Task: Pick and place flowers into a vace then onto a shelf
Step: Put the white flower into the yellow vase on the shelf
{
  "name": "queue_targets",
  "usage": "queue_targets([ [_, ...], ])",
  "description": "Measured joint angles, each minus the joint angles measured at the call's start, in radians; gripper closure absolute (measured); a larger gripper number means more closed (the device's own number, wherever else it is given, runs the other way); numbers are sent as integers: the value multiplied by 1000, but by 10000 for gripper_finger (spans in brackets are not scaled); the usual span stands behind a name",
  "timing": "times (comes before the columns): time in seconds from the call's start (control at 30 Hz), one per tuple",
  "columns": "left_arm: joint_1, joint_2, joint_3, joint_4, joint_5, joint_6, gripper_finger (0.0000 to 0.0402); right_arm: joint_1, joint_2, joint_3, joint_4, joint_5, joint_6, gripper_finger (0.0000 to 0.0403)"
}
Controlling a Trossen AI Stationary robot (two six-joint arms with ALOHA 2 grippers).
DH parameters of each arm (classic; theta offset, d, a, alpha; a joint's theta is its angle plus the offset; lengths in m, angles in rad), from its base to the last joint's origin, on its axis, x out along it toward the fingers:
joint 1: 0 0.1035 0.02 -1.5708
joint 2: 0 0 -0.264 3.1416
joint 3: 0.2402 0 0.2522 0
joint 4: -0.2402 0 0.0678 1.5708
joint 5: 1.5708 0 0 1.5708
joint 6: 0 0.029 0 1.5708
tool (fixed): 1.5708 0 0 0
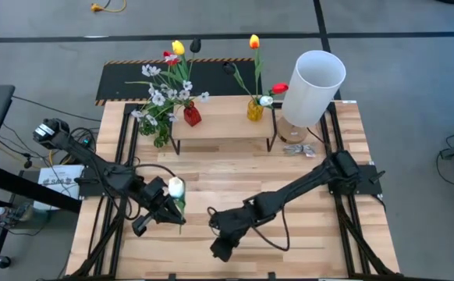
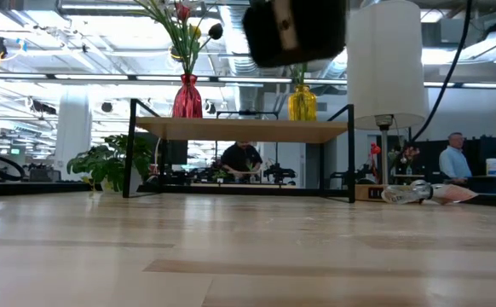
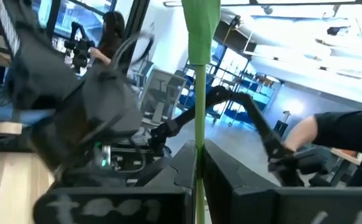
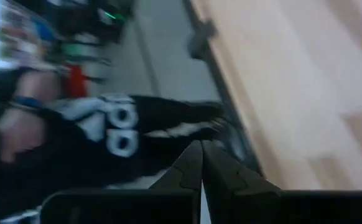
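Two dark arms reach over a slatted wooden bench (image 1: 235, 183), the biggest thing in sight. At its far edge stands the shelf (image 1: 223, 125), a low light-wood board on thin black legs. To the shelf's right a tall white lamp shade (image 1: 313, 87) rises on a thin stand, with a small crumpled wrapper (image 1: 297, 150) on the bench just in front of its foot.

On the shelf sit two vases. The red vase (image 1: 191, 115) near its left end holds a bunch of flowers (image 1: 168, 78): a yellow and a red tulip, a black one, and sprays of small white blossoms that spill over the shelf's left corner. The yellow vase (image 1: 255, 109) towards the right end holds an orange tulip (image 1: 254, 41) on a long stem, with a red head and a white head leaning out to its right. A leafy green plant stands beside the shelf's left leg.

The left hand (image 1: 174, 209) is over the near left part of the bench, well apart from the shelf. Its fingers (image 3: 231, 180) are pinched on the green stem of a white tulip (image 1: 176, 186); the stem runs straight up between them in the left wrist view, and from above the white head shows just beyond the hand, towards the shelf.

The right hand (image 1: 221, 248) is near the front edge, right of the left hand, its fingers (image 4: 221, 174) pressed together with nothing between them.

People show in the room beyond the bench.
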Motion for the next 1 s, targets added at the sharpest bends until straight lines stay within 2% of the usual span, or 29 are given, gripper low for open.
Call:
queue_targets([
  [0.1,0,-19,0,-2,-1,3,401,0,0,-96,245,0,39,403],
  [0.23,26,-29,0,-4,-5,-3,401,10,0,-162,444,17,52,403],
  [0.33,54,-32,0,-24,-11,-25,401,21,0,-175,559,49,3,403],
  [0.47,92,-32,0,-95,-37,-30,401,30,10,-194,810,140,-89,403],
  [0.6,121,-33,0,-110,-45,-31,401,29,109,-217,1223,214,-106,403],
  [0.77,136,-40,0,-135,-63,-32,401,48,262,-183,1556,324,-145,403],
  [0.9,136,-43,0,-187,-105,-31,401,68,263,-147,1656,409,-358,403],
  [1.0,137,-43,0,-225,-130,-18,401,72,251,-151,1627,556,-544,403],
])
